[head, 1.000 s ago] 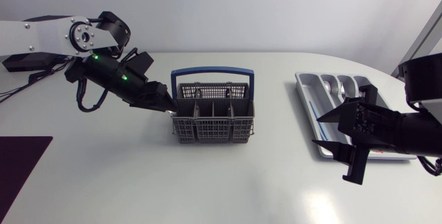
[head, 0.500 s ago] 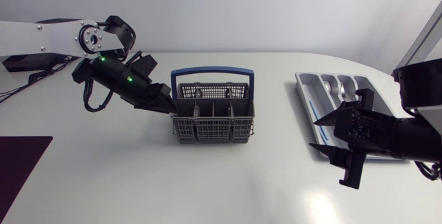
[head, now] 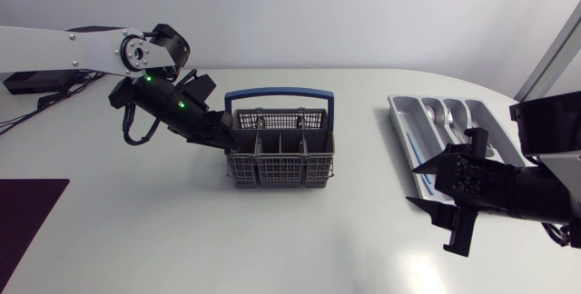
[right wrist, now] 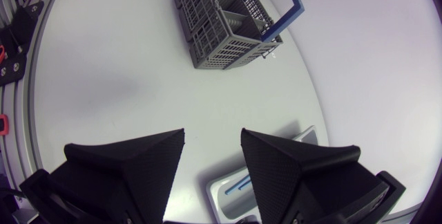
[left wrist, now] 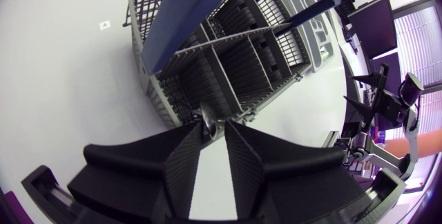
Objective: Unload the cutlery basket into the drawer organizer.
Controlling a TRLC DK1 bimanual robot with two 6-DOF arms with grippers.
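A pale desk (head: 300,240) spans the whole scene, rounded at its far right end, with a dark mat (head: 27,221) lying flat at its near left corner. The left arm (head: 91,53) comes in from the far left side and slopes down to the left end of the cutlery basket (head: 279,158). The right arm (head: 545,185) enters from the right edge and hangs above the desk just in front of the drawer organizer (head: 398,112). That organizer is a long grey tray split into lengthwise compartments, set on the right part of the desk, well apart from the basket. The basket is a grey mesh box with inner dividers and a blue hoop handle (head: 279,95). It stands upright near the middle of the desk, slightly towards the far side. Silvery cutlery (head: 445,110) rests in the organizer's far compartments and a thin blue piece (head: 414,144) lies in its leftmost one. The right jaws are spread wide and hold nothing; between them shows bare desk and a corner of the organizer. The left jaws stand only a narrow slit apart, their tips right at the basket's near end wall. A small shiny metal end (left wrist: 206,122) sits just ahead of those tips.
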